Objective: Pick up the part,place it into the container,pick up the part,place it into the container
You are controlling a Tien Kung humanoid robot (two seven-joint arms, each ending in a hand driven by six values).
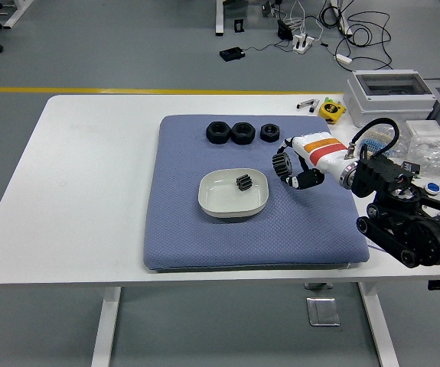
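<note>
Head view: the right hand (290,164) sits right of frame centre, its fingers closed around a small black gear (282,164), held above the blue mat (189,237) and just to the right of the white dish (213,205). The left hand is not in view.

The step in hand looks like the carry to the container. To do it well, the hand should travel left until the gear hangs over the middle of the dish, not its rim, then lower before the fingers let go, so the part does not bounce out or roll. It should also aim for the bare left part of the dish, away from the gear already there.

The dish, at frame centre, holds one dark gear (243,183) lying toward its upper right. Three black nuts (241,132) sit in a row on the mat above it. A grey open-topped box (392,95) stands at the bench's upper right; I cannot tell what it holds.
</note>
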